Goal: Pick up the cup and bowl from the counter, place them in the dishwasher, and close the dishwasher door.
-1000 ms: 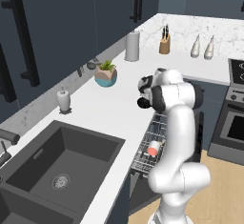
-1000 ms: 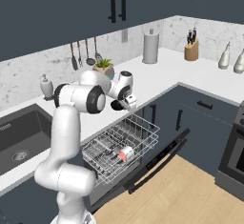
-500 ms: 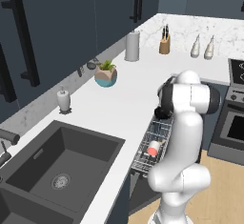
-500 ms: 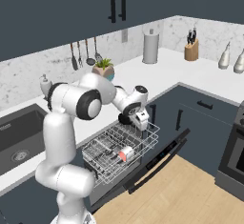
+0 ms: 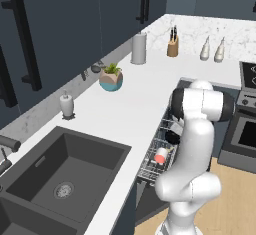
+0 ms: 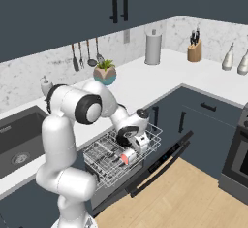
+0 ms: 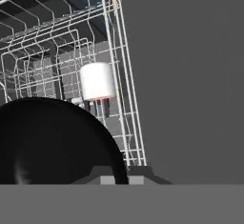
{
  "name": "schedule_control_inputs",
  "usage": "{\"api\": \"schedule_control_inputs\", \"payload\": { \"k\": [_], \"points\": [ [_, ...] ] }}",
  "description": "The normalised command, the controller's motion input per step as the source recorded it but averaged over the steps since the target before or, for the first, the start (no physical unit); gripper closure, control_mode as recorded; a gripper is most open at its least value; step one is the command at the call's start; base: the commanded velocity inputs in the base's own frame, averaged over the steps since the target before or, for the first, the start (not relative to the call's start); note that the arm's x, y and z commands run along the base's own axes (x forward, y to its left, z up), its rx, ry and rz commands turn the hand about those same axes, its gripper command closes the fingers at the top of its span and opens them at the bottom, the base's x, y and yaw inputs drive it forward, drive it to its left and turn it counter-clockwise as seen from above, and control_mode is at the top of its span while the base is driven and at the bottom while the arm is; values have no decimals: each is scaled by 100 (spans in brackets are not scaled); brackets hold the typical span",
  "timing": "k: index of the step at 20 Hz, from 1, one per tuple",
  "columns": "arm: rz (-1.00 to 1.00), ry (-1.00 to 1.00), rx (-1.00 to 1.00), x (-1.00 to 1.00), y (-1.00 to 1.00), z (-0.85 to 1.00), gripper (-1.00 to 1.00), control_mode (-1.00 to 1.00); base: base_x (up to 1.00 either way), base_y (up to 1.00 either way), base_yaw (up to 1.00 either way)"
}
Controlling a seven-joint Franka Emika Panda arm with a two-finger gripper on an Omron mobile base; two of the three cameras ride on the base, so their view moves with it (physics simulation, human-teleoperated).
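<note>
My fingertips (image 7: 102, 173) peek up as two dark stubs at the bottom of the hand view, clamped on the rim of the bowl (image 7: 52, 139), which bulges black and glossy across the lower left of that view. From the right base view I see the gripper (image 6: 137, 142) down over the rack (image 6: 106, 159), the bowl (image 6: 125, 137) showing as a dark round shape at the hand. In the left base view the bowl (image 5: 172, 137) shows as a black patch beside my arm, above the rack (image 5: 155, 154).

The bowl is plain black, shallow and round, with a faint sheen on its curved wall. The cup (image 7: 97, 81) lies on its side in the rack beyond the bowl; its pale body faces me and a thin red edge shows on the lower side. From the base views the cup (image 6: 128, 156) (image 5: 161, 155) reads whitish with a red end.

My arm rises from the base, folds at the elbow and reaches down and forward, so the hand hangs low over the pulled-out rack. The dishwasher door (image 6: 160, 161) is folded down, open, under the rack's front edge.

I count one bowl, one cup and one rack. On the counter (image 5: 145, 91) I count one plant pot (image 5: 111, 80), one soap dispenser (image 5: 66, 105), one paper-towel roll (image 5: 138, 49), one knife block (image 5: 172, 45) and two bottles (image 5: 212, 50).
</note>
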Motion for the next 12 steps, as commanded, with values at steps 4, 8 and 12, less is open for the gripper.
{"api": "schedule_control_inputs", "payload": {
  "k": [4, 8, 12],
  "points": [
    [10, 9, 10, 15, 37, -72, 100, -100, 0, 0, 0],
    [11, 11, 9, 22, 46, -71, 100, -100, 0, 0, 0],
    [8, 5, 6, 3, 44, -69, 100, -100, 0, 0, 0]
  ]
}}
